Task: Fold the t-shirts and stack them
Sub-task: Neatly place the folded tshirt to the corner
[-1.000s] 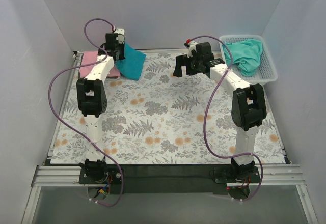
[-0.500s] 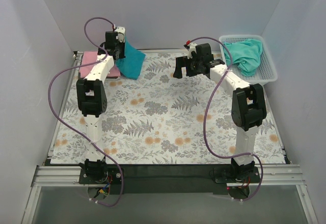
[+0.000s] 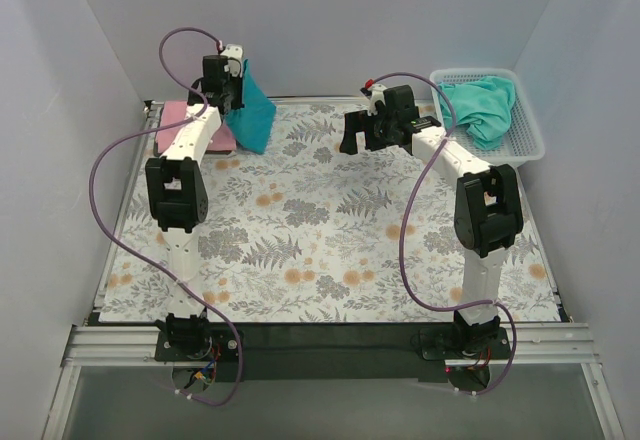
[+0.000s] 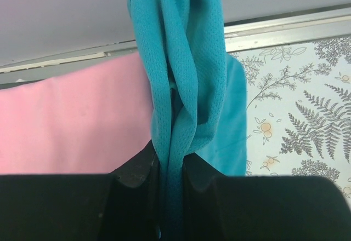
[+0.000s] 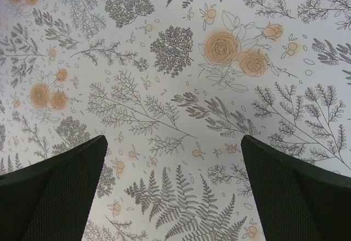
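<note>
My left gripper [image 3: 230,88] is shut on the deep teal-blue t-shirt [image 3: 252,112] and holds it lifted at the back left; the cloth hangs folded down to the table. In the left wrist view the teal cloth [image 4: 181,87] is pinched between the black fingers [image 4: 137,170]. The pink t-shirt [image 3: 185,126] lies folded flat at the back left corner, beside and partly under the teal one; it also shows in the left wrist view [image 4: 77,120]. The paler aqua-green t-shirt [image 3: 482,103] lies crumpled in the basket. My right gripper [image 3: 354,135] is open and empty above the table; its fingers [image 5: 52,197] stand wide apart.
The white mesh basket [image 3: 530,135] stands at the back right corner. The grey floral covering [image 3: 330,230] spans the table. White walls close in the back and both sides.
My left gripper has risen with the teal-blue t-shirt, so the cloth hangs steeper and narrower. The right arm has not moved.
</note>
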Available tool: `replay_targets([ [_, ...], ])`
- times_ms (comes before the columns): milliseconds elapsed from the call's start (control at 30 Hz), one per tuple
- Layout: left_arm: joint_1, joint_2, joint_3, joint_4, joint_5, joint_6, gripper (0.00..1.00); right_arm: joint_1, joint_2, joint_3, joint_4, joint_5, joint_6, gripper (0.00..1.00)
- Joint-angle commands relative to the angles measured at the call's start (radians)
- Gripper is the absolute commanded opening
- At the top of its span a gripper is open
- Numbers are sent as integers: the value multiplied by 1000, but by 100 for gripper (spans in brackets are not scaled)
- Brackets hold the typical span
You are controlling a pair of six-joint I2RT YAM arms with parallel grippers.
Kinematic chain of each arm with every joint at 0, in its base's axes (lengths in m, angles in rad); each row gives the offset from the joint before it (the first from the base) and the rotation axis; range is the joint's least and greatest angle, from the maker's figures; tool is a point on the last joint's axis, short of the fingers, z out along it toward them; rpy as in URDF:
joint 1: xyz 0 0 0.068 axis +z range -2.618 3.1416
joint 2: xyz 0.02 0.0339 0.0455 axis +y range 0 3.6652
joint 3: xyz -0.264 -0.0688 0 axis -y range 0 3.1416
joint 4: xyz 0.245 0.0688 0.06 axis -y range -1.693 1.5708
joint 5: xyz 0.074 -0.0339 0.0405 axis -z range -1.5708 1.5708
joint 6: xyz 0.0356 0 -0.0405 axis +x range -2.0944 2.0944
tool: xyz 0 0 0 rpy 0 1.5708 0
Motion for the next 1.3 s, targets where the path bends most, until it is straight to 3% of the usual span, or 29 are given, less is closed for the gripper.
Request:
replay_targets([
  [0,16,-129,18,17,-2,7,14,6,-33,-4,26,-14,-13,98],
  [467,96,-175,-22,8,25,-39,13,18,-35,-12,29,-18,-19,98],
  [633,168,-169,-51,9,114,-85,13,21,-30,-12,29,-21,-23,98],
  [1000,298,-56,-16,14,280,-111,13,24,-30,-17,27,-24,-30,98],
  [1267,332,17,-1,23,295,-83,14,29,-24,-17,20,-23,-38,98],
])
